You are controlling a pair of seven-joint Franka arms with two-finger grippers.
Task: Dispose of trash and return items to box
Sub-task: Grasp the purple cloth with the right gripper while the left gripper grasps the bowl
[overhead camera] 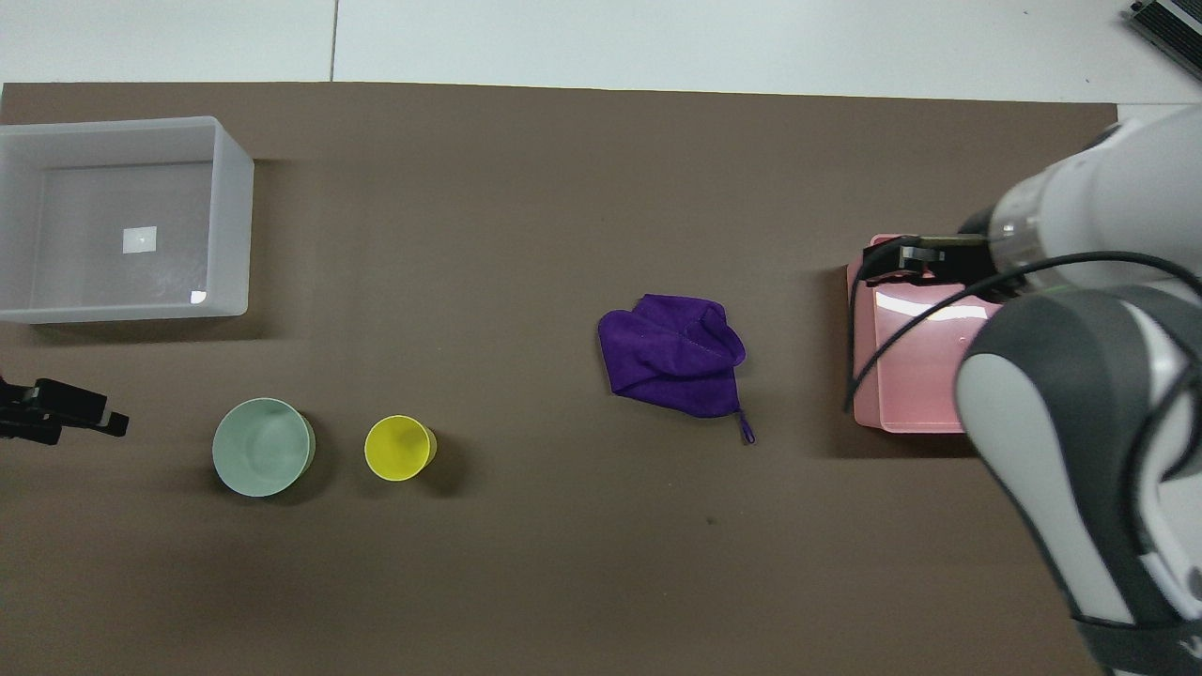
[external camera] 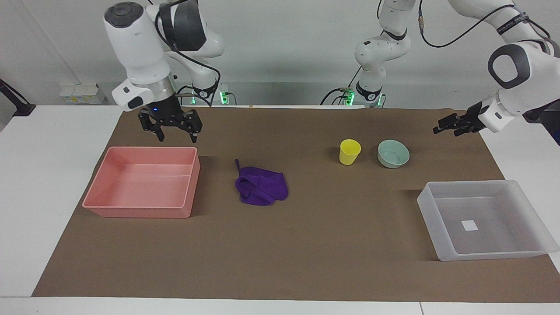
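Altogether one rag (external camera: 261,190), one cup (external camera: 349,152), one bowl (external camera: 393,153); both pincers spread, empty.

No readable text, brand, number or sign appeared in either view. The only label was a small white square (external camera: 470,225) on the floor of the translucent box (external camera: 426,201), and it looked blank. In the overhead view the same square (overhead camera: 139,240) also carried no legible marking.

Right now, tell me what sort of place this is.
Likely a robotics lab test bench: two white arms bolted at a table's edge, a brown mat over the table, and staged props such as a pink bin.
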